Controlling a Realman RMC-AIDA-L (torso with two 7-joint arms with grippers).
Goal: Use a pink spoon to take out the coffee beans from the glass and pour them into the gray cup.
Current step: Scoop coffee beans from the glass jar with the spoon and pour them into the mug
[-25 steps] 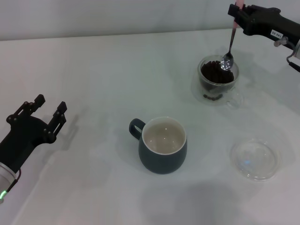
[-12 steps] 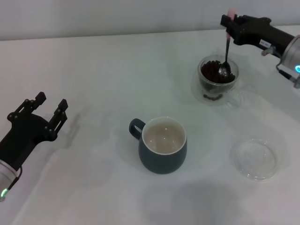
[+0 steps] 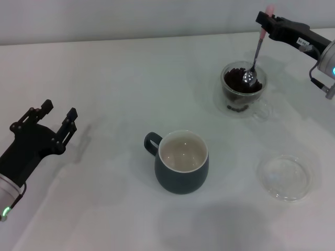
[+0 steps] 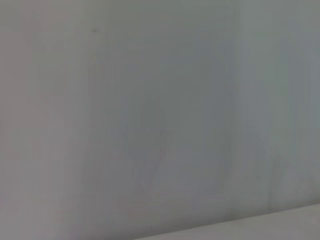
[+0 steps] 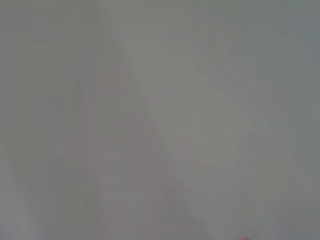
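Observation:
In the head view the glass (image 3: 242, 102) stands at the far right, full of coffee beans (image 3: 236, 82). My right gripper (image 3: 266, 21) is above and behind it, shut on the pink handle of the pink spoon (image 3: 256, 49). The spoon hangs tilted, its metal bowl resting on the beans inside the glass. The gray cup (image 3: 181, 162) stands in the middle, handle to the left, its off-white inside bare. My left gripper (image 3: 51, 118) is open and empty at the left. Both wrist views show only a plain pale surface.
A flat clear round dish (image 3: 284, 178) lies at the right front, to the right of the gray cup. The white table (image 3: 115, 78) runs back to a pale wall.
My right gripper lowered the spoon from just above the glass rim into the beans, then shifted a little right. The left gripper barely moved.

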